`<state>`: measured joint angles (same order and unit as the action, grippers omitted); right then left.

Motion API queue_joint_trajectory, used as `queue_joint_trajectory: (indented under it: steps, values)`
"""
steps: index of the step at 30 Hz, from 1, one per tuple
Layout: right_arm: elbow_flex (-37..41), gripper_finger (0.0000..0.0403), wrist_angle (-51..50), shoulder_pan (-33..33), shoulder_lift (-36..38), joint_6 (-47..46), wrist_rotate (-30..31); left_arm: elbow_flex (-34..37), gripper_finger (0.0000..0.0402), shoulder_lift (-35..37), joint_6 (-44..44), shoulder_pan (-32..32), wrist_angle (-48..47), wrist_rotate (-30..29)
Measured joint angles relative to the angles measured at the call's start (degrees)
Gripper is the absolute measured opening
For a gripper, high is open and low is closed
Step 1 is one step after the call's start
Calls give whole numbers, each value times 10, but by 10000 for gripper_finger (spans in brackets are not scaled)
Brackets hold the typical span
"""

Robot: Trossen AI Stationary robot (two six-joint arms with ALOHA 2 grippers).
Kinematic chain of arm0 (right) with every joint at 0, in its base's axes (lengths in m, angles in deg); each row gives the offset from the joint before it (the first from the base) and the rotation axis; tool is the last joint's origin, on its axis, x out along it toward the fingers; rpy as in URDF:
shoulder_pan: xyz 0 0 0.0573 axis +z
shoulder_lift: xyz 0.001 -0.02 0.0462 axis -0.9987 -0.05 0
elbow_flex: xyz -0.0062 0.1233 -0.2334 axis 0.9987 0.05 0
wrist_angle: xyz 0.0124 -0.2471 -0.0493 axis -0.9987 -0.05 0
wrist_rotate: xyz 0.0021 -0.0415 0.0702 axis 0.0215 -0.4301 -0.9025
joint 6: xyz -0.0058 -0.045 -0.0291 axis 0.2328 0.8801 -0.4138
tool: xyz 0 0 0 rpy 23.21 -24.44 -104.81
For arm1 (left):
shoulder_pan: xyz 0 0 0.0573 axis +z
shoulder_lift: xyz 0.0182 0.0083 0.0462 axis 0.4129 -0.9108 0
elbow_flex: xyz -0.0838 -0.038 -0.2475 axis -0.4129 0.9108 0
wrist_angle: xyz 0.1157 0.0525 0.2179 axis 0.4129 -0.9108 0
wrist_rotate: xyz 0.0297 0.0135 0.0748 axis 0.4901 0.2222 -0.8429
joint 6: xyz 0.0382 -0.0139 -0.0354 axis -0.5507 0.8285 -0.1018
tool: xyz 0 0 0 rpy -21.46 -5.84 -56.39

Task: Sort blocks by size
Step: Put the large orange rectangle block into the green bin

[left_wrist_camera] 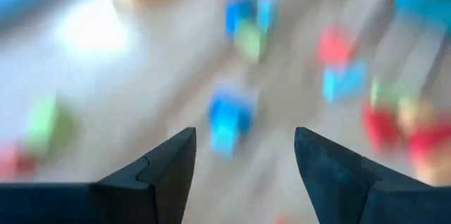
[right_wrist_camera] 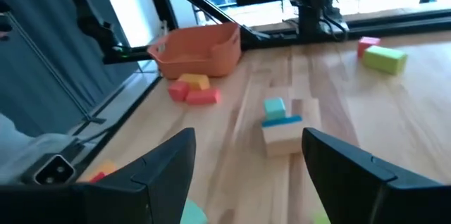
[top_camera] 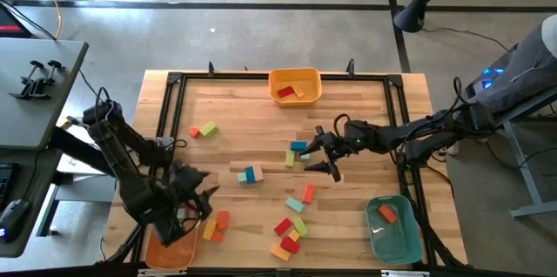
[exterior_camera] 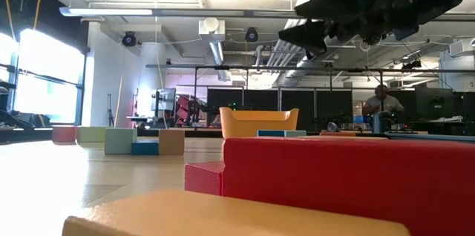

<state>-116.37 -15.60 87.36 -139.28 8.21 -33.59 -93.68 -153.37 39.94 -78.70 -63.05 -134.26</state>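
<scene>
The pale wooden slatted table top [top_camera: 252, 138] has a black metal frame. A yellow-orange plastic bin [top_camera: 294, 84] holds a red block [top_camera: 285, 93] and an orange one. A teal plastic bin [top_camera: 393, 228] holds an orange block [top_camera: 387, 214]. An orange plastic bin [right_wrist_camera: 199, 50] stands near red and yellow blocks. Both arms are dark, nearly black.

Far edge, middle: yellow plastic bin [top_camera: 295, 84] holding two blocks.
Near left corner: orange plastic bin [top_camera: 170, 248], blocks just beside it.
Near right corner: teal plastic bin [top_camera: 393, 227] holding one block.
Between: blocks scattered on wooden table [top_camera: 252, 138].
</scene>
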Motion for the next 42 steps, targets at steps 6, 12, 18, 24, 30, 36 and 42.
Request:
queue_joint_trajectory:
  steps: [6,12,18,24,30,36,42]
  values:
    - [0,257,-17,24,51,27,11,0,224,-30,3,36,0,-154]
    - [0,257,-120,62,160,35,109,10,222,-82,-15,81,14,-163]
    - [0,257,-182,106,202,30,232,117,192,-69,-32,97,185,-159]
    - [0,257,-174,147,135,106,242,231,145,-34,-160,119,445,-105]
    - [0,257,-154,142,28,174,135,284,117,-10,-356,201,647,-8]
    - [0,257,-144,104,-45,219,4,289,111,-10,-603,296,855,85]
    - [0,257,-125,82,-93,232,-70,289,111,-10,-696,357,951,157]
